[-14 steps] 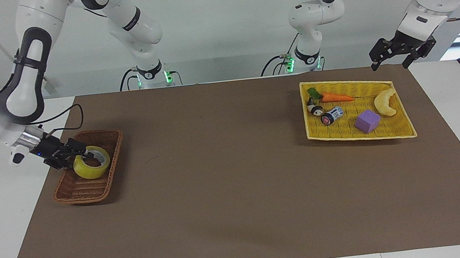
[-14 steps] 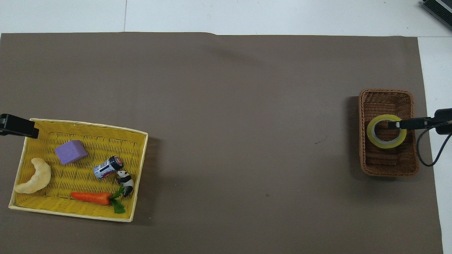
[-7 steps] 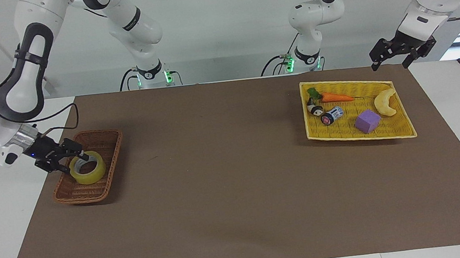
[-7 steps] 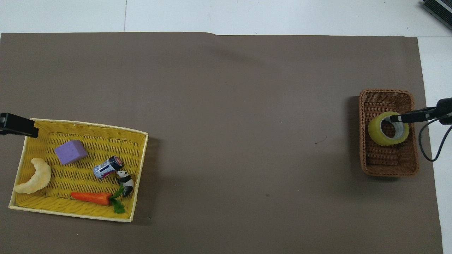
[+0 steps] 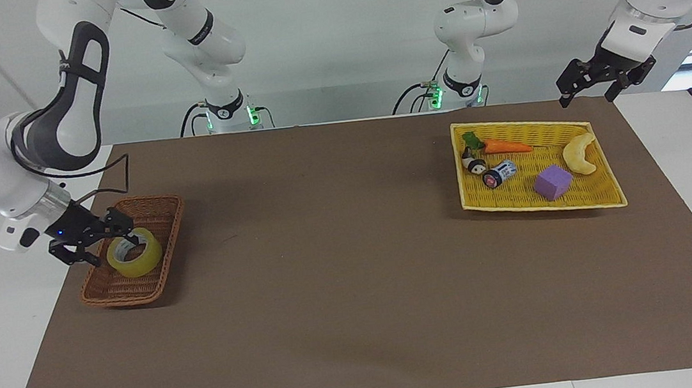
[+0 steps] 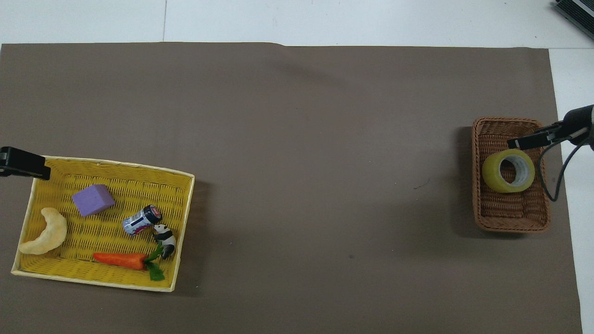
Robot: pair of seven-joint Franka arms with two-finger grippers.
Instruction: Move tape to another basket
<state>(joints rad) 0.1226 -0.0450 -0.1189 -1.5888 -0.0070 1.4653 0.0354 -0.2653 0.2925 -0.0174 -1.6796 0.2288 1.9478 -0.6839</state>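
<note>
The yellow tape (image 5: 135, 253) lies tilted in the brown wicker basket (image 5: 118, 299) at the right arm's end of the table. The tape shows in the overhead view (image 6: 493, 172), inside the basket (image 6: 510, 227). My right gripper (image 5: 108, 246) is open and low over the basket. One finger is up clear of the tape, the other outside the basket's edge. In the overhead view the right gripper (image 6: 517, 143) is just clear of the roll. My left gripper (image 5: 592, 90) is open and waits in the air by the yellow tray's corner.
A flat yellow tray-basket (image 5: 604, 200) at the left arm's end holds a carrot (image 5: 506, 146), a panda figure (image 5: 475, 166), a small can (image 5: 499, 174), a purple block (image 5: 552, 182) and a pale crescent toy (image 5: 580, 154). A brown mat (image 5: 341, 271) covers the table.
The right gripper was open around the tape's wall, one finger in the core. It has drawn out of the core. The roll now rests tilted in the basket.
</note>
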